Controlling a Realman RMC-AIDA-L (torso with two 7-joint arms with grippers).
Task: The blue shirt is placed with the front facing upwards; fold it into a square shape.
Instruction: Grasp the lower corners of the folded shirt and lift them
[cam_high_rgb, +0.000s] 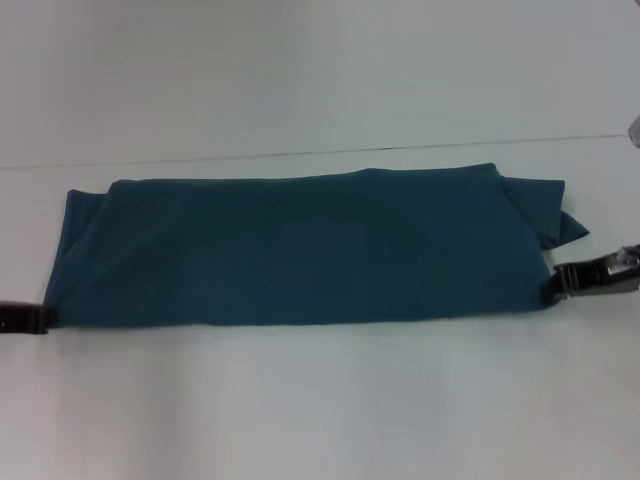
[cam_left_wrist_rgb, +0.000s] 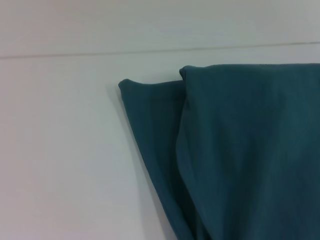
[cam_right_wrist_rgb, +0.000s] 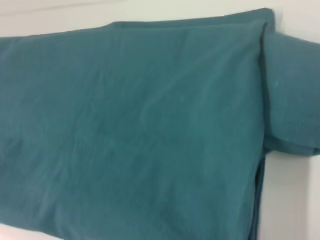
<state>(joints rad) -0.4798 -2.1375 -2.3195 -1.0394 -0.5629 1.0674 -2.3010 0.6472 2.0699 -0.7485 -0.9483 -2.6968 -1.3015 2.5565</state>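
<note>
- the blue shirt (cam_high_rgb: 300, 250) lies on the white table (cam_high_rgb: 320, 400), folded into a long band that runs from near the table's left edge to near its right edge, across the middle of the surface.
- no print shows on the upper face; it is plain teal cloth with soft creases.
- at the band's right end a lower layer of cloth sticks out past the top fold as a small flap toward the far right corner of the shirt; at the left end a second layer also shows beyond the top fold.
- a thin dark line crosses the table just beyond the shirt's far edge.
- the left gripper (cam_high_rgb: 25, 318) sits at the shirt's near left corner, touching the cloth; whether its claw is spread or pinching i cannot tell.
- the right gripper (cam_high_rgb: 590, 275) sits at the shirt's near right corner, its tip against the cloth; its claw state i cannot tell either.
- both wrist views show only shirt and table.
</note>
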